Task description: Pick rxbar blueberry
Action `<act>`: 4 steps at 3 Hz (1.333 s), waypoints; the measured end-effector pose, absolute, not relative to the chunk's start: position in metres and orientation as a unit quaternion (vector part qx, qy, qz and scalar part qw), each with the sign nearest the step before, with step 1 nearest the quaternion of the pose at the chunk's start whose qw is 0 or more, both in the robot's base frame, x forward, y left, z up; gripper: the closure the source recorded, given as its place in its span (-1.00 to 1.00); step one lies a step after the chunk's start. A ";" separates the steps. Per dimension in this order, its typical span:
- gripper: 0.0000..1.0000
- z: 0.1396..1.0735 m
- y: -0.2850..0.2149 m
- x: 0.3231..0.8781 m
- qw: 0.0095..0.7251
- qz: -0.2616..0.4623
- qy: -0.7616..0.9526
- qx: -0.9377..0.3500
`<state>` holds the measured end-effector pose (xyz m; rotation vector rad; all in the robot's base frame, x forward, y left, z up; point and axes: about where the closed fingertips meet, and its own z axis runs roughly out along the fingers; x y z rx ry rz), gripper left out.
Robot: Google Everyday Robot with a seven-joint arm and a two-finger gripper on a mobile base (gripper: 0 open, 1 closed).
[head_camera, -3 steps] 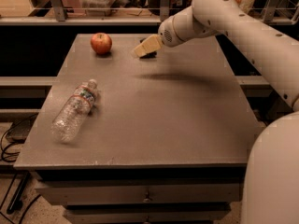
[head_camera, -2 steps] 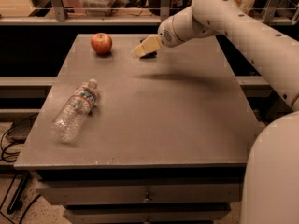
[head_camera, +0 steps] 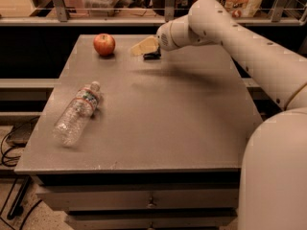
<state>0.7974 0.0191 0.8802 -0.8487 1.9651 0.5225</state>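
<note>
With the gripper (head_camera: 143,47) over the rxbar blueberry (head_camera: 152,56) at the bench's (head_camera: 182,119) far edge, right of the apple (head_camera: 104,44), jaws fully open, straddle the bar's narrow width, then close squarely.

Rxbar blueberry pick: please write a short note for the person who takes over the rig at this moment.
Gripper: low over the far side of the table, just right of the red apple. It holds nothing.
Rxbar blueberry: a small dark shape right under the gripper, mostly hidden, probably the bar.
Clear water bottle: lying on its side at the left, apart from the gripper.
Done: the arm is stretched out to the bar.
Left: lower the open gripper and close it on the bar, then lift the bar off the table without touching the apple.
</note>
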 end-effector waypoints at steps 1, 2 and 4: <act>-1.00 0.871 0.026 0.813 0.464 0.214 0.797 -0.322; -1.00 0.860 0.030 0.823 0.463 0.196 0.804 -0.317; -0.80 0.835 0.027 0.831 0.449 0.166 0.825 -0.300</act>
